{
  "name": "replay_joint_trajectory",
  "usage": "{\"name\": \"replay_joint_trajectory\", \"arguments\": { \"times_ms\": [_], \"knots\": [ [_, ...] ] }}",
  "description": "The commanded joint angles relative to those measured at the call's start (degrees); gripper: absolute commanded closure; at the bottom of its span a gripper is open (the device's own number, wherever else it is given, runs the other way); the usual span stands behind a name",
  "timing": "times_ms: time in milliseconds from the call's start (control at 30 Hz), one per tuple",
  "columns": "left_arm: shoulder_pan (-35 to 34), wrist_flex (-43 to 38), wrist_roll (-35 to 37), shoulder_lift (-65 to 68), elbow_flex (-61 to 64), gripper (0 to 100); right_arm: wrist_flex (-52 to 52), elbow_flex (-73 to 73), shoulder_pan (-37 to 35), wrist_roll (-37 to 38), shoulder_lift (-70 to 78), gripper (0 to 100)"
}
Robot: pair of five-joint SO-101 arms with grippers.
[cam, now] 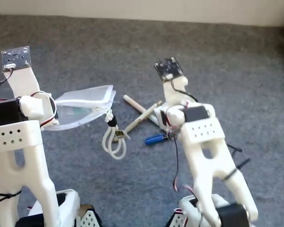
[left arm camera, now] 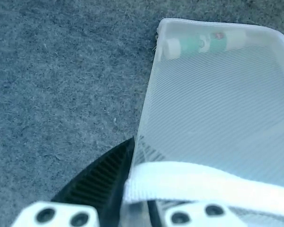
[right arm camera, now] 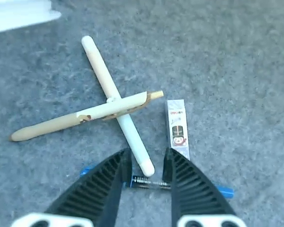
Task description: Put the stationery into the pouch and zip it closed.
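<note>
Currently, largest first.

Grey carpeted table surface (cam: 236, 71): the loose stationery lies flat on it, so each piece needs a pinch from above.

Translucent white mesh pouch (cam: 85, 101): one end is lifted off the carpet, and the mouth seems to gape toward the loose items. Judgement: it is held this way so the other arm can feed it.

Left gripper (left arm camera: 137, 189): clamped on the pouch's white-banded edge, with a black jaw under the mesh. It acts as the holder.

Right gripper (right arm camera: 146, 158): jaws apart and pointing down, with nothing in them. Judgement: lined up for a pick, not yet closed.

White cord loop (cam: 114, 144): trails from the zip pull onto the carpet, near the pens. It is probably the handle for the zipping step.

Long cream stick pen (right arm camera: 114, 99) and cream pen with a tan tip (right arm camera: 80, 120): crossed and touching, with the tan-tipped one apparently on top. The crossing makes either awkward to lift alone.

Blue pen with an exposed spring (right arm camera: 151, 182): lies crosswise beneath the open jaws, just beside the stick pen's end. It is the likely target.

Small white printed box (right arm camera: 177, 125): beside one jaw, well apart from the pouch.

Green-and-white tube (left arm camera: 196, 43): already inside the pouch, against its far end. By my count one item is in and four are out, with the zip not yet closed.
</note>
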Motion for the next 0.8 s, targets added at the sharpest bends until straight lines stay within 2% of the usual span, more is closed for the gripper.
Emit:
{"name": "replay_joint_trajectory", "arguments": {
  "times_ms": [0, 167, 333, 567, 767],
  "knots": [
    [-1.19, 0.0, 0.44, 0.22, 0.22, 99, -1.01, -7.78, 1.71, -0.18, 5.32, 88.9],
    [-1.01, 0.0, 0.44, 0.22, 0.22, 99, -1.01, -13.85, 4.18, -0.09, 13.14, 88.9],
    [-0.92, 0.0, 0.44, 0.22, 0.22, 99, -0.66, -17.01, 4.26, 7.3, 19.38, 88.9],
    [-0.92, 0.0, 0.44, 0.22, 0.22, 99, -0.66, -21.85, 4.26, 7.82, 27.03, 88.5],
    [-0.92, 0.0, 0.44, 0.22, 0.22, 99, -0.57, -24.31, 4.35, 7.82, 31.43, 83.2]
  ]
}}
